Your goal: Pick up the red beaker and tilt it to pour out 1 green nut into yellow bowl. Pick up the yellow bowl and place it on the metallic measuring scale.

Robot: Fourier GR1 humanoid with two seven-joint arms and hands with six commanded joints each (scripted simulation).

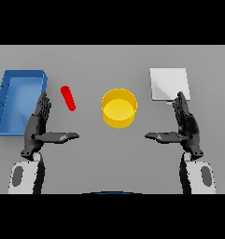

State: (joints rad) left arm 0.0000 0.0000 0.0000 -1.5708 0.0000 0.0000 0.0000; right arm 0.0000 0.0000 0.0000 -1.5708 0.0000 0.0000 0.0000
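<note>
A small red beaker [67, 98] shows as a slim tilted red shape left of centre on the grey table. The yellow bowl [119, 108] stands in the middle, and I see nothing in it. The metallic measuring scale [168, 83] is a pale square plate at the back right. My left hand [38, 126] hovers open below and left of the beaker, thumb pointing inward. My right hand [186, 125] is open too, just in front of the scale's near edge, right of the bowl. Neither hand touches anything.
A blue open bin [11, 104] lies at the far left, right beside my left hand.
</note>
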